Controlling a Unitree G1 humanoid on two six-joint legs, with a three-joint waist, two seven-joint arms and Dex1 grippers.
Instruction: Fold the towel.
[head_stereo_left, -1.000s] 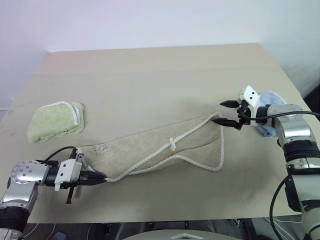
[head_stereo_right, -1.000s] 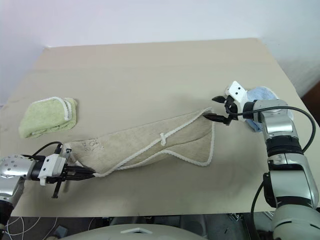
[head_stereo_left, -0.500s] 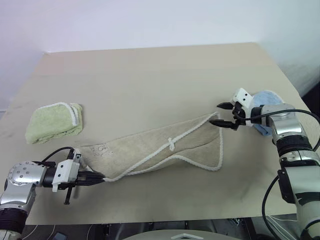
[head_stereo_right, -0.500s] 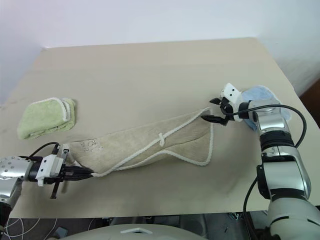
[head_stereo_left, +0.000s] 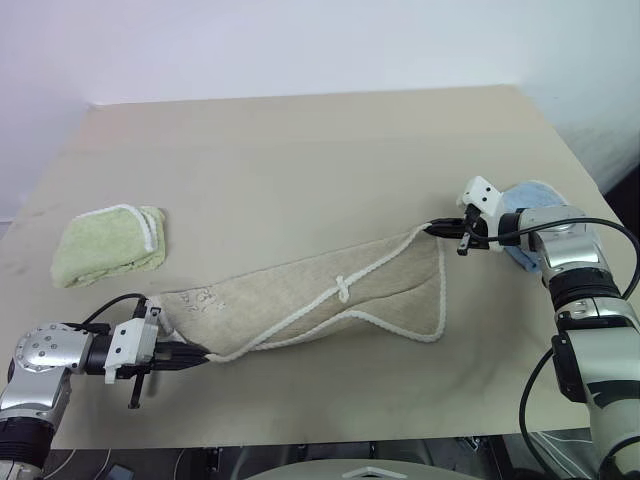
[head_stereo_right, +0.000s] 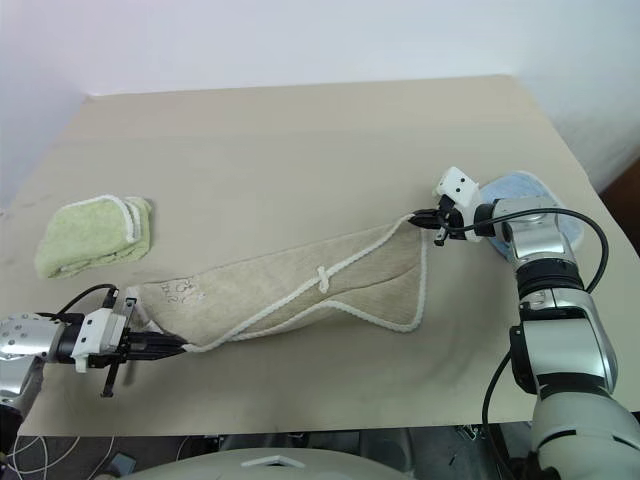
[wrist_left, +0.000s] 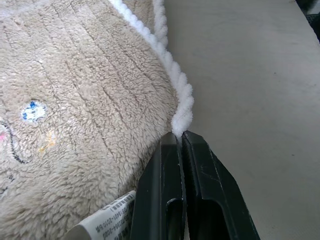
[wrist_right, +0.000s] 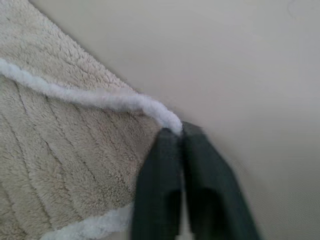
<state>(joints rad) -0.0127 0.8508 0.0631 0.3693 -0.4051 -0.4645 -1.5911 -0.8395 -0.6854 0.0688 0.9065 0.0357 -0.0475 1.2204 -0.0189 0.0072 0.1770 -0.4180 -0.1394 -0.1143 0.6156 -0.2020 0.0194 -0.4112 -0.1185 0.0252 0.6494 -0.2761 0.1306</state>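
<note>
The beige towel with white corded edging lies stretched slantwise across the table, folded over on itself, with a small white loop near its middle. My left gripper is shut on the towel's near left corner; in the left wrist view its fingers pinch the white cord. My right gripper is shut on the far right corner; in the right wrist view the fingers close on the cord's tip.
A folded light-green towel lies at the left of the table. A light-blue towel sits at the right edge, behind my right forearm.
My right gripper was open around the towel's far right corner and has now shut on it. The left gripper has kept its grip and stayed in place.
</note>
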